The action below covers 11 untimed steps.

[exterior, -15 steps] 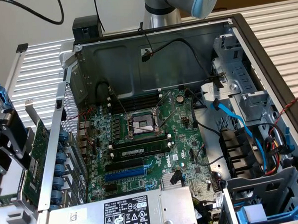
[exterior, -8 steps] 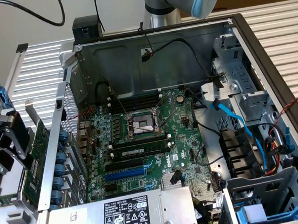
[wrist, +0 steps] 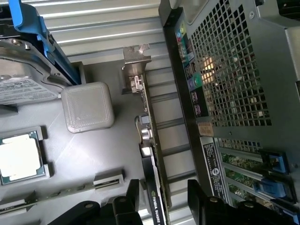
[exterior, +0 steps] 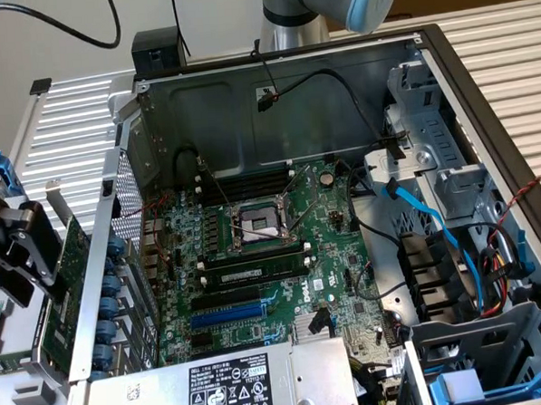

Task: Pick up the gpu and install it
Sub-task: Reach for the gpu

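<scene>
**Q:** In the exterior view, where is the gpu (exterior: 72,267) placed?

**A:** It is seen standing on edge at the far left of the frame, outside the computer case (exterior: 273,84) and just beside its rear wall. The gripper (exterior: 37,255) is positioned right at it. The motherboard (exterior: 255,258) is well apart from it, in the middle of the frame.

**Q:** And what is shown by the wrist view?

**A:** The gpu (wrist: 151,159) is viewed edge-on, with its silver bracket (wrist: 136,70) at the far end. It is straddled by the gripper (wrist: 165,188), whose two black fingers (wrist: 129,199) are spread. A gap is left on at least one side, so nothing is clamped yet.

**Q:** How is the card judged to handle?

**A:** It is judged light and stiff but fragile (bare circuitry on one face). A hold across the flat faces near the middle of the upper edge is advised, with shroud and board pinched together. Being thin and upright, it could be tipped if nudged by one finger first.
</scene>
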{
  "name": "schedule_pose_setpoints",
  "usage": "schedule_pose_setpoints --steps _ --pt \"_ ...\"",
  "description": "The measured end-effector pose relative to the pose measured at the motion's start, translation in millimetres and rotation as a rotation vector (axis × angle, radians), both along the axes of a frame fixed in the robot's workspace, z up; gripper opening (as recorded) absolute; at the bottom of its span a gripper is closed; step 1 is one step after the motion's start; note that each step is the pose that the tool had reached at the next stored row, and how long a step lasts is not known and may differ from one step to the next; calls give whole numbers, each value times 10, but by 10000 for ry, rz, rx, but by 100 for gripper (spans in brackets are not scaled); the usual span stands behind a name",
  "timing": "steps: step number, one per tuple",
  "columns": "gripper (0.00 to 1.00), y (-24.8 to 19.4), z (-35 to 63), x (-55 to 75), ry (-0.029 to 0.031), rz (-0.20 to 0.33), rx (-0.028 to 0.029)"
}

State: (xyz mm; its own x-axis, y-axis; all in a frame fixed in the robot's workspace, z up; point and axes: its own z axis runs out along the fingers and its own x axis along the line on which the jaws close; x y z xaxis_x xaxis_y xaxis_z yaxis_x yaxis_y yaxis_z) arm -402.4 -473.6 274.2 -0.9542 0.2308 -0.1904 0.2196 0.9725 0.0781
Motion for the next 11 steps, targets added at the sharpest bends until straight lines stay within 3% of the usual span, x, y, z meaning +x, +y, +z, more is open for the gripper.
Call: schedule_pose_setpoints --steps 4,11 --pt "53 3 -1 -3 -9 -1 -2" --pt "53 45 -28 -73 -16 -1 -2"
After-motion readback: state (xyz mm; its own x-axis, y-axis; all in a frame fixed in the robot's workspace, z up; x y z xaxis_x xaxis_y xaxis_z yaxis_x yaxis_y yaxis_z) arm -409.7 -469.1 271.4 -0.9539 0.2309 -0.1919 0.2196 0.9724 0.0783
